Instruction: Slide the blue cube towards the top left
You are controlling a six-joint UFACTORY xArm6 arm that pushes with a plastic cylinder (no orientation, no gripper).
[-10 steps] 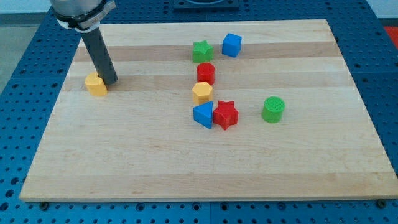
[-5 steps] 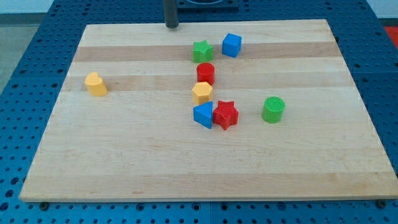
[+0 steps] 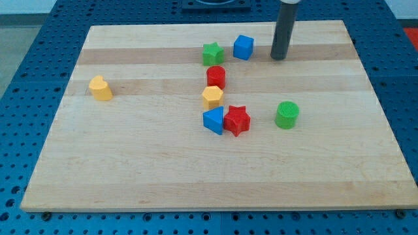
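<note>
- While the blue cube sits near the wooden board's top edge, my tip rests apart at its 3 o'clock, touching nothing.
- At the cube's 9 o'clock, just beside it, stands a green star block.

A pale wooden bench with visible grain and darker horizontal bands fills most of the view. It rests on a blue metal base dotted with a regular grid of small holes, showing along the view's left, right and bottom edges. At the view's top, a strip of the blue base appears. Lighting is even and bright, with soft shadows.
</note>
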